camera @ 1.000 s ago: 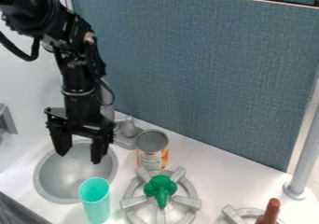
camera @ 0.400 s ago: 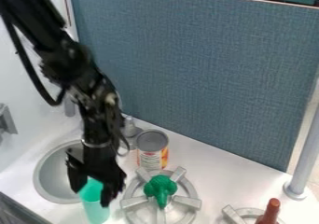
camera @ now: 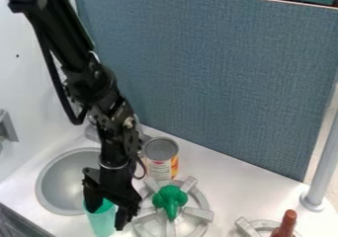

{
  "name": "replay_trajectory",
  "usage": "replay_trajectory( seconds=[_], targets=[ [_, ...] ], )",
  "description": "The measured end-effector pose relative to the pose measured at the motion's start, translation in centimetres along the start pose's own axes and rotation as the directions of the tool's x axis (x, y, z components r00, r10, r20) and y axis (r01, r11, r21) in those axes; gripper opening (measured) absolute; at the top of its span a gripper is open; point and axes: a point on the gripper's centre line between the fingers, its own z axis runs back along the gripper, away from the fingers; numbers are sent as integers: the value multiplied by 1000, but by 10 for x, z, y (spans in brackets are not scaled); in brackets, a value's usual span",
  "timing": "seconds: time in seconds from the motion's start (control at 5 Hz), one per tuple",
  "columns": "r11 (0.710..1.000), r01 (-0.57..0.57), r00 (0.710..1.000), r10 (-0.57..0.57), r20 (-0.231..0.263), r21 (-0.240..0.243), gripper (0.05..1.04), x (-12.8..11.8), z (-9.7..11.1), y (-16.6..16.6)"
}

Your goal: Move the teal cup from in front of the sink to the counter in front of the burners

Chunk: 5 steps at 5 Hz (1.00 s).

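Note:
The gripper (camera: 107, 213) hangs at the lower left, at the upper part of a turquoise cup (camera: 101, 224). It is open, with one finger in front of the cup's left rim and the other close by its right side; contact cannot be told. Much of the cup's mouth is hidden behind the gripper. The cup stands upright on the white counter, between a round metal sink bowl (camera: 56, 186) and a grey burner. On that burner (camera: 204, 215) lies a green broccoli-like toy (camera: 170, 199). A can with a grey lid (camera: 161, 149) is behind the burner.
A blue-grey partition (camera: 218, 73) borders the counter's back. At the right a grey pole (camera: 321, 167) rises from the counter, and a brown, rounded object (camera: 286, 223) stands at a second burner (camera: 248, 228). The faucet is partly behind the arm.
From above the sink, the gripper has come down and to the right to the cup, lowering a little further since the middle frame. The cup, can and green toy have kept their places.

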Motion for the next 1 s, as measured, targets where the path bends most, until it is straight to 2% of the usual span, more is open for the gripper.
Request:
replay_trajectory(
  seconds=[0.2, 0.6, 0.8, 1.0],
  targets=[
    [1000, 11, 1000, -11, 7, -22, 945, 8, -10, -3],
    [999, 4, 1000, -4, -2, -45, 370, 6, -17, -4],
    [1000, -12, 1000, 11, -29, -24, 171, -2, -11, 2],
    [998, 8, 1000, -6, -25, 56, 117, -11, 16, 4]
  ],
)
